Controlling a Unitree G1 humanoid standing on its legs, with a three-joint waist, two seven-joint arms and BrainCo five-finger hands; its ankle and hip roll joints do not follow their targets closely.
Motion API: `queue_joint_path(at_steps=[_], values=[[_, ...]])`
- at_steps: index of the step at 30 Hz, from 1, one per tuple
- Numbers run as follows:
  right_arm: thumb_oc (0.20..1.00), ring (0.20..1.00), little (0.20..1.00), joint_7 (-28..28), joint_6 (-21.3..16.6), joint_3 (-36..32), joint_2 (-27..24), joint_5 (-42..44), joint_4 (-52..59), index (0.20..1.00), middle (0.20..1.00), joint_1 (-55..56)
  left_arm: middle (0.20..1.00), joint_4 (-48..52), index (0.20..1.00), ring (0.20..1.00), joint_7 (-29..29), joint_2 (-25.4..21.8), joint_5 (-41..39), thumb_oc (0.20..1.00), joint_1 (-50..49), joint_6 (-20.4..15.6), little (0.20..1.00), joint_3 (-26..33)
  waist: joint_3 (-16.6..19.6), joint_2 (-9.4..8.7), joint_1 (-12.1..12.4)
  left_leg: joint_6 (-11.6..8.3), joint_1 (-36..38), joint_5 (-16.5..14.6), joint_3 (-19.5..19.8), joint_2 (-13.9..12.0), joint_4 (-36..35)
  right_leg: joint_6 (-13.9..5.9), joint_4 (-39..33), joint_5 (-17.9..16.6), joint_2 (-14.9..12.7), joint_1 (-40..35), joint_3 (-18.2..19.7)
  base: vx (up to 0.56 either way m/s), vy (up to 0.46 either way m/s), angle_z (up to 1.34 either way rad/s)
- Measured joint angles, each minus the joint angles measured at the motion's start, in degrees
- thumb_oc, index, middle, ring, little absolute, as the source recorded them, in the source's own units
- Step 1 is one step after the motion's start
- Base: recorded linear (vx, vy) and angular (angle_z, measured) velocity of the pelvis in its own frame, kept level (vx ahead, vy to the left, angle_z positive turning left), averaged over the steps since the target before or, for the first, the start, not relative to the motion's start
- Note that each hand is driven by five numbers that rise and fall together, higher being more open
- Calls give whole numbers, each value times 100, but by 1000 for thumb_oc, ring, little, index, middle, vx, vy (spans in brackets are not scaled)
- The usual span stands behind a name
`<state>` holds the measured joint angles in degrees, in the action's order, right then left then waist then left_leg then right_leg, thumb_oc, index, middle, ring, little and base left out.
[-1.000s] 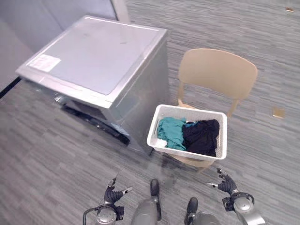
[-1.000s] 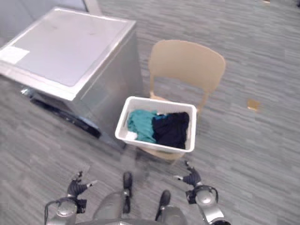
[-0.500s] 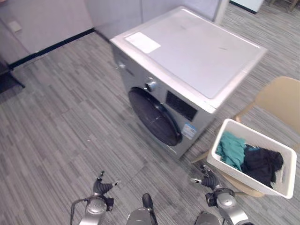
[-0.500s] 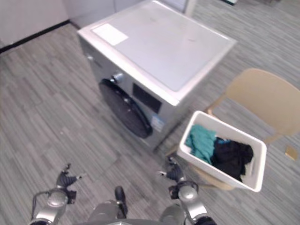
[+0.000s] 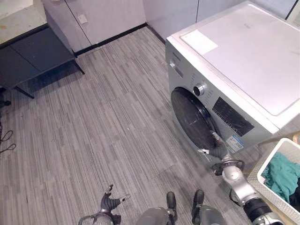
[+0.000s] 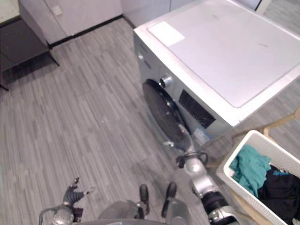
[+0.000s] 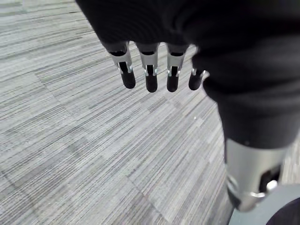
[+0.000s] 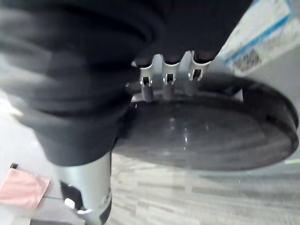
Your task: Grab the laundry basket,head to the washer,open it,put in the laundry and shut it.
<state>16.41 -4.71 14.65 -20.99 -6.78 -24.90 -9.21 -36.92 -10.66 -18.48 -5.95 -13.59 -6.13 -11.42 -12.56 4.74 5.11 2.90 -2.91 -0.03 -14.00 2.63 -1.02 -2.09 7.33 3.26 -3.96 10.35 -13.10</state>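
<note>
The silver washer (image 5: 243,61) stands at the right with its round dark door (image 5: 193,119) closed. My right hand (image 5: 216,146) reaches to the door's lower edge. In the right wrist view its straight fingers (image 8: 166,86) meet the door's rim (image 8: 206,140), and nothing is held. The white laundry basket (image 6: 243,161) sits at the lower right on a tan chair (image 6: 280,124), holding teal cloth (image 6: 248,168) and black cloth (image 6: 281,190). My left hand (image 5: 110,203) hangs low over the floor, fingers (image 7: 150,75) straight, open and empty.
A dark low table (image 5: 28,51) stands at the upper left against the wall (image 5: 108,16), which has a black baseboard. Grey striped floor (image 5: 103,126) spreads wide in front of the washer.
The camera has swung left, so the washer's front now faces me and the basket sits at the right edge. My right hand has risen from low down to the door's edge.
</note>
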Motion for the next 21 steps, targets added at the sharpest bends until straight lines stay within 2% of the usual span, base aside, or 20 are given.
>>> queue_joint_path(at_steps=[2,6,12,15,17,19,21], values=[[1000,1000,1000,11,1,-37,-193,0,24,1000,1000,-14,1000,10,1000,1000,31,7,1,1000,98,-7,1000,-26,-8,15,-2,1,-14,1,32,-46,0,58,-208,-100,80,-70,3,-32,-14,-9],[1000,1000,1000,48,-7,113,-254,2,-60,1000,1000,-176,1000,105,1000,1000,37,5,1,1000,510,-70,1000,-168,-58,101,-3,1,-174,1,60,-126,15,113,-436,-230,182,-34,1,-47,3,-3],[1000,1000,1000,126,38,267,-224,90,-808,1000,1000,-956,1000,165,1000,1000,23,31,-15,1000,973,-138,1000,-287,-453,302,41,7,-573,43,81,-165,114,192,-428,-347,215,282,-24,-70,9,-1],[1000,1000,1000,213,-9,405,-225,356,-1203,1000,1000,-1478,1000,155,1000,1000,16,13,-61,1000,1108,-157,1000,-343,-693,294,72,-9,-876,67,96,-190,208,234,-340,-375,218,577,-37,-12,8,0],[1000,1000,1000,192,20,494,-306,524,-1253,1000,1000,-1694,1000,143,1000,1000,20,12,-66,1000,1186,-206,1000,-388,-725,312,116,-17,-1023,88,113,-195,222,235,-309,-374,218,733,-39,1,12,3],[1000,1000,1000,94,92,609,-372,620,-1349,1000,1000,-2083,1000,144,1000,1000,11,2,-71,1000,1359,-285,1000,-378,-960,321,206,-28,-1072,139,169,-195,214,295,-284,-413,226,789,-52,6,15,13],[1000,1000,1000,-133,85,989,-272,769,-1258,1000,1000,-2219,1000,84,1000,1000,-37,-3,-75,1000,1402,-291,1000,-374,-991,296,345,-48,-1159,169,238,-212,205,347,-288,-446,248,849,-85,66,-5,13]])
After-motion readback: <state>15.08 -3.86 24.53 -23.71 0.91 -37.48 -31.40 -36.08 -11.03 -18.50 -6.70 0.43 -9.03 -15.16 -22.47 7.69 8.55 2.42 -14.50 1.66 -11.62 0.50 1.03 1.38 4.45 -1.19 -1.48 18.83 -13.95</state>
